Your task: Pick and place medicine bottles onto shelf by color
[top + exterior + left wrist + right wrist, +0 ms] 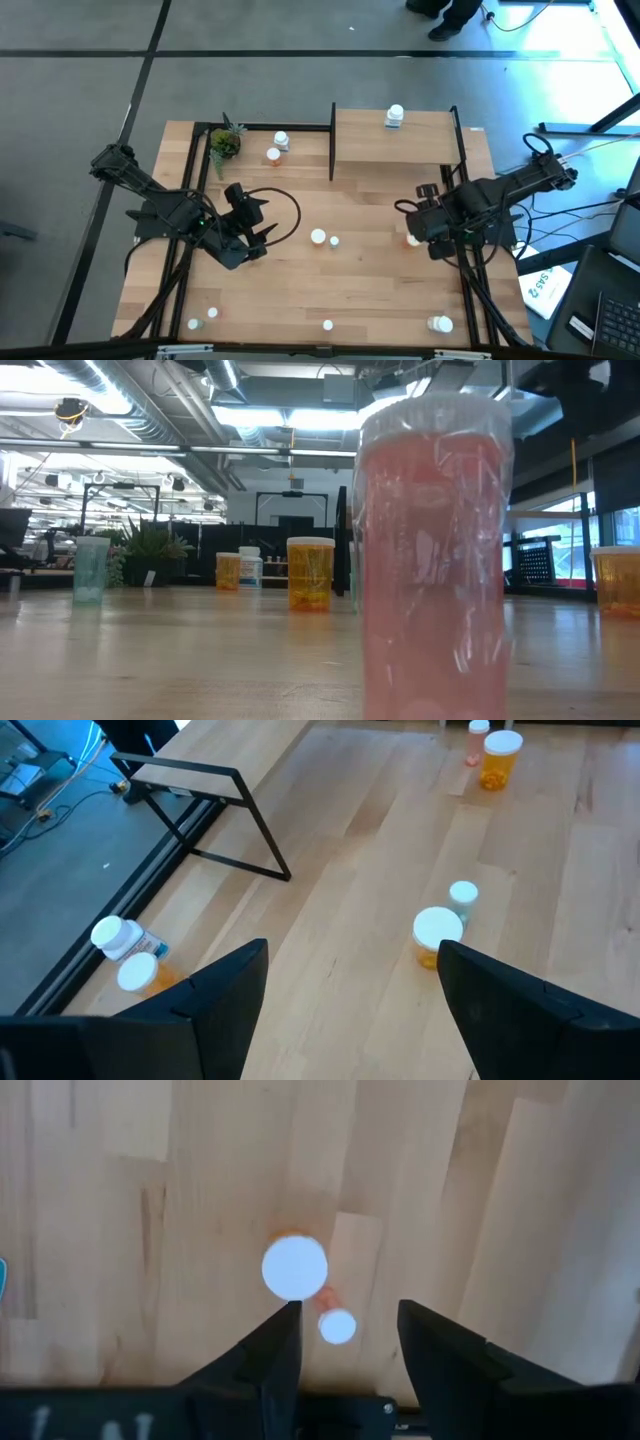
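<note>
Hovering at the high view's right, the right gripper (345, 1330), part open and empty, could knock the larger white-capped orange bottle (294, 1266) while closing on the smaller white-capped bottle (337, 1326).

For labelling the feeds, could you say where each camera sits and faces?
High: overhead, straight down on table; both arms show.
Low: tabletop level, facing room; pink bottle close; right gripper at top right.
Left wrist: past open left tool, across table.
Right wrist: down past right tool onto two caps.
High and left wrist share the shelf.

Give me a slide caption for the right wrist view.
Right gripper poised above two white-capped bottles on the wooden tabletop.
</note>
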Robot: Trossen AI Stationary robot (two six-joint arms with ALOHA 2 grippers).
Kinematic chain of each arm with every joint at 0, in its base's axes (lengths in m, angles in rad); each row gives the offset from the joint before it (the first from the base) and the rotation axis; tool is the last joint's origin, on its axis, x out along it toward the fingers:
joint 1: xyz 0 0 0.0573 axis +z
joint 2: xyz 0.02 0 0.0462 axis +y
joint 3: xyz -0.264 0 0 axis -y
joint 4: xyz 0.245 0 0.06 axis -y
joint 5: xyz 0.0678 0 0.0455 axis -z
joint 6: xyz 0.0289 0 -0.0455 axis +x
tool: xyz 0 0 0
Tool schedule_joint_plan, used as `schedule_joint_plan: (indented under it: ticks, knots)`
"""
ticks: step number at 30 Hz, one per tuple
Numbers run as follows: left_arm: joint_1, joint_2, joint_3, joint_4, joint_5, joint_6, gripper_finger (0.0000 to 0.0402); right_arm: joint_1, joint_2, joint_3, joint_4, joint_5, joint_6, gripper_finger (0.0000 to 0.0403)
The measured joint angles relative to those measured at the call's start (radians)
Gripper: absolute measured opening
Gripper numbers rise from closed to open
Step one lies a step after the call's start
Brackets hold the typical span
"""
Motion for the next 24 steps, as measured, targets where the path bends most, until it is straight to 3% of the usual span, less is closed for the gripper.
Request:
schedule_joint_plan:
  ticks: [9, 24]
  knots:
    - [0.0, 0.0, 0.0, 0.0, 0.0, 0.0, 0.0286, 0.0, -0.142, -0.182, 0.053, -0.036, 0.031, 0.0167]
    - [0.001, 0.0, 0.0, 0.0, 0.0, 0.0, 0.0286, -0.001, -0.157, -0.399, 0.186, -0.07, -0.036, 0.0167]
